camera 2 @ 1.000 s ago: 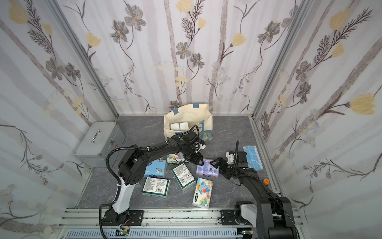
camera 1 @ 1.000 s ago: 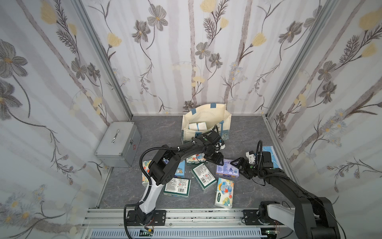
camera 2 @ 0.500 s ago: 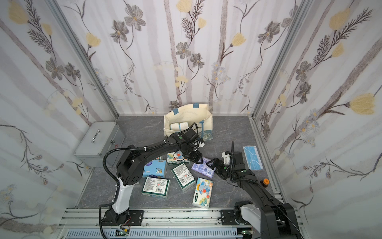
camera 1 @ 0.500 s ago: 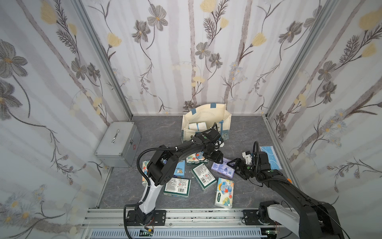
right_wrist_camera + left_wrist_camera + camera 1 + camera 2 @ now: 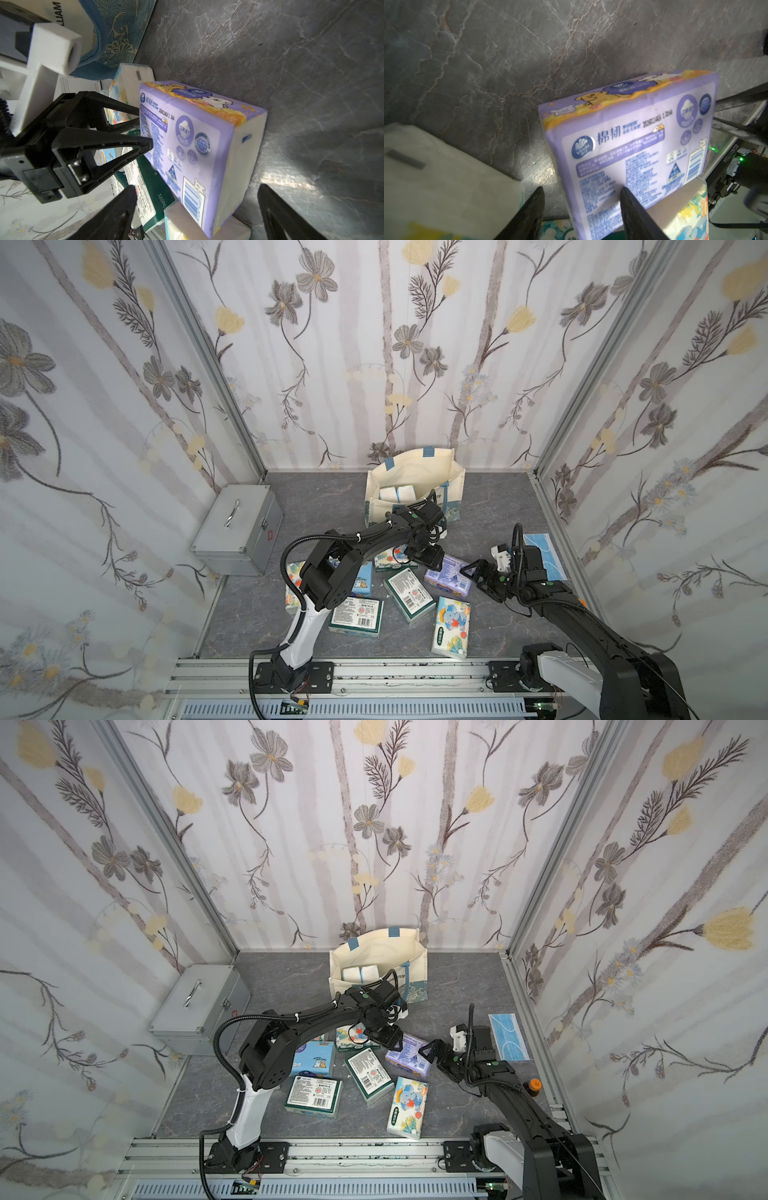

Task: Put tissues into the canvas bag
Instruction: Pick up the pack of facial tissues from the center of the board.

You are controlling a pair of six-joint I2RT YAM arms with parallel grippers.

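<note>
Now, your target is the lavender pack (image 5: 448, 578) of tissues. It lies on the grey surface (image 5: 498, 506) among the other packs, well short of the canvas bag (image 5: 415, 470) standing at the back wall. Its near end seems to be propped on the elephant-print pack (image 5: 451, 624) beside it, so it sits tilted.

Your right end effector (image 5: 197, 188) is spread wide and empty, with one finger to each side of the pack's near end. Your left end effector (image 5: 581, 189) is partly open and grips nothing. One of its fingers lies over the label face and the other hangs beside the pack's edge.

To my eye, the right arm is better placed to take the pack.
- Slide its fingers further along the sides before closing. The wrap looks slick and the filling soft, so a shallow pinch would likely slip or twist.
- Close gently until the sides just dimple.
- Draw the left arm aside first, because it lies between the pack and the bag.
- Lift clear of the neighbouring packs, carry it over the open mouth, and release it beside the two white packs (image 5: 397, 492) already inside.
</note>
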